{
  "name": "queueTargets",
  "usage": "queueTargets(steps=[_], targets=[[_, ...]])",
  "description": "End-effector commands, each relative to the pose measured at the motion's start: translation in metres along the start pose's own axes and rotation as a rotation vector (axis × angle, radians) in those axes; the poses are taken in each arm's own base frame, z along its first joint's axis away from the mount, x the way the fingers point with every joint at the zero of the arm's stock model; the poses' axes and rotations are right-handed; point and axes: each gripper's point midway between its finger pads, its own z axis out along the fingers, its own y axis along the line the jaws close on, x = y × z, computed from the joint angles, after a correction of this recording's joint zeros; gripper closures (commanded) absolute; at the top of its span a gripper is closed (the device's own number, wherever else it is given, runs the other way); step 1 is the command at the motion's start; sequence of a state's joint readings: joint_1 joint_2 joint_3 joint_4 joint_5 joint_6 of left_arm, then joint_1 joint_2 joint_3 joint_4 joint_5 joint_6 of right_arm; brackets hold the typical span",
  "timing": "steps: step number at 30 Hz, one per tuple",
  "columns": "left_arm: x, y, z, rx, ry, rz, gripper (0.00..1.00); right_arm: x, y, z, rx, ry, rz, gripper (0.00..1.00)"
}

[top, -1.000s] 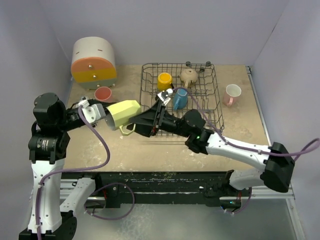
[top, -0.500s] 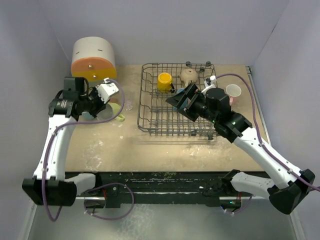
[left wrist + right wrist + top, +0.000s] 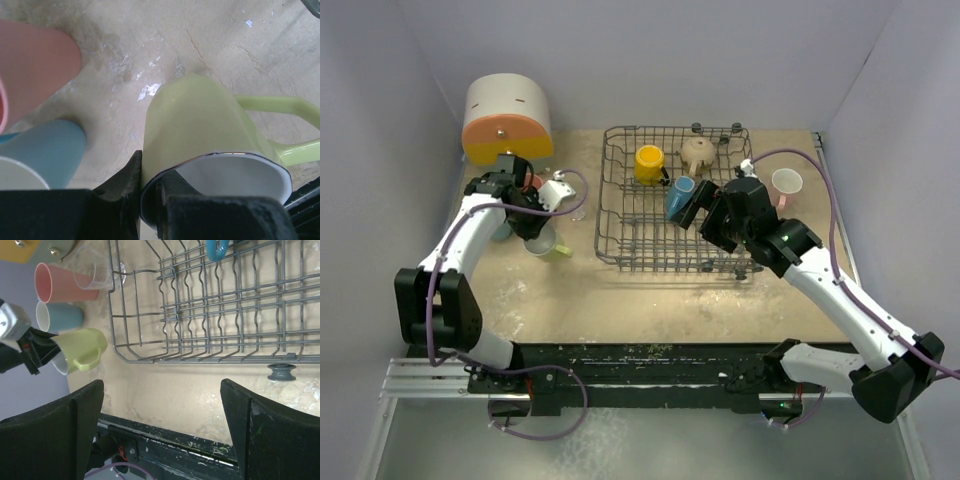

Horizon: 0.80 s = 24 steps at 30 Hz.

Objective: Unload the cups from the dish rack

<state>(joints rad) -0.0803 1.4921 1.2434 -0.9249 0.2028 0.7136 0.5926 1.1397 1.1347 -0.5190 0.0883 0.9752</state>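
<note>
The dark grey wire dish rack (image 3: pixel 620 215) holds a yellow cup (image 3: pixel 649 163), a tan cup (image 3: pixel 698 152) and a blue cup (image 3: pixel 680 198). My left gripper (image 3: pixel 535 235) is shut on the rim of the yellow-green mug (image 3: pixel 200 125), one finger inside and one outside, low over the table left of the rack. A salmon tumbler (image 3: pixel 35 65) and a second blue mug (image 3: pixel 45 155) stand beside it. My right gripper (image 3: pixel 703 212) is wide open and empty above the rack, next to the blue cup. A pink mug (image 3: pixel 786 185) stands right of the rack.
The white, orange and yellow drawer box (image 3: pixel 507 118) stands at the back left. A tiny clear glass (image 3: pixel 92 274) stands by the rack's left corner, next to the tumbler. Grey walls close in the back and both sides.
My left gripper is lowering the yellow-green mug from mid-air toward the table beside the tumbler and blue mug. My right arm has drawn back to the rack's right side.
</note>
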Motion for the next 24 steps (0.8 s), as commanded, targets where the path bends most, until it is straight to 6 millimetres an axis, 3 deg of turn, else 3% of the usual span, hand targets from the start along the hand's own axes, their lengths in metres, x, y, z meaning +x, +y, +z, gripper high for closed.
queueTargets(steps=[1, 7, 18, 21, 24], targets=[[-0.033, 0.02, 0.009, -0.067, -0.073, 0.021, 1.0, -0.008, -0.012, -0.01, 0.034, -0.05, -0.016, 0.0], [-0.038, 0.021, 0.042, -0.006, -0.013, 0.018, 1.0, -0.005, -0.021, -0.013, 0.048, -0.055, -0.007, 0.0], [-0.056, 0.022, 0.061, -0.015, 0.017, 0.008, 1.0, -0.005, -0.031, -0.005, 0.098, -0.054, -0.025, 0.0], [-0.064, 0.022, 0.06, -0.016, -0.008, 0.014, 0.92, -0.006, -0.034, 0.0, 0.125, -0.053, -0.036, 0.0], [-0.068, 0.024, 0.058, -0.025, -0.009, 0.011, 0.73, -0.006, -0.036, 0.006, 0.151, -0.046, -0.042, 0.0]])
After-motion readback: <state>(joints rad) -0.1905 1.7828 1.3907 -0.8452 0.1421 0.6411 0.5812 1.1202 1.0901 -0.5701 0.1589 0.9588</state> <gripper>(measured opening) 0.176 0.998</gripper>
